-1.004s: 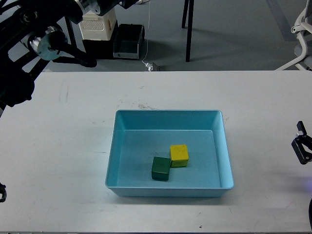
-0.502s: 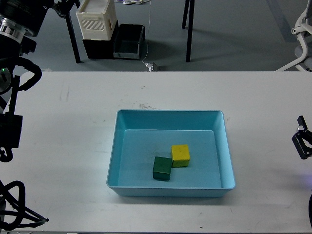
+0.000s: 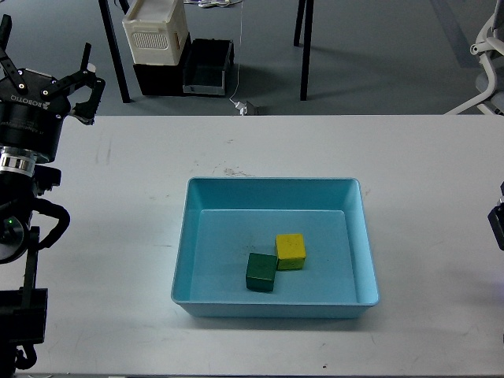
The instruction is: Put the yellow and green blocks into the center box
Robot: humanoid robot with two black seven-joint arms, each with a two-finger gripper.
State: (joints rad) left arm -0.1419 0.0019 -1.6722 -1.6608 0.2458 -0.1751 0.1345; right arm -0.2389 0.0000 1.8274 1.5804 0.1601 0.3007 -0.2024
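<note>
A yellow block [image 3: 290, 250] and a dark green block [image 3: 261, 272] lie side by side, touching, on the floor of the light blue box [image 3: 272, 183] at the table's center. My left gripper [image 3: 47, 59] stands at the far left by the table's back edge, pointing up, open and empty, well away from the box. Only a small dark part of my right gripper [image 3: 498, 223] shows at the right edge, so its fingers cannot be told apart.
The white table [image 3: 118, 205] surrounds the box. Beyond its back edge, on the floor, stand a white crate [image 3: 156, 31], a black bin [image 3: 206, 67], black chair legs [image 3: 303, 47] and an office chair base [image 3: 488, 71].
My left arm has swung down and left, and its gripper now points up at the left edge. My right gripper has slid right, almost out of view. The blocks have not moved.
</note>
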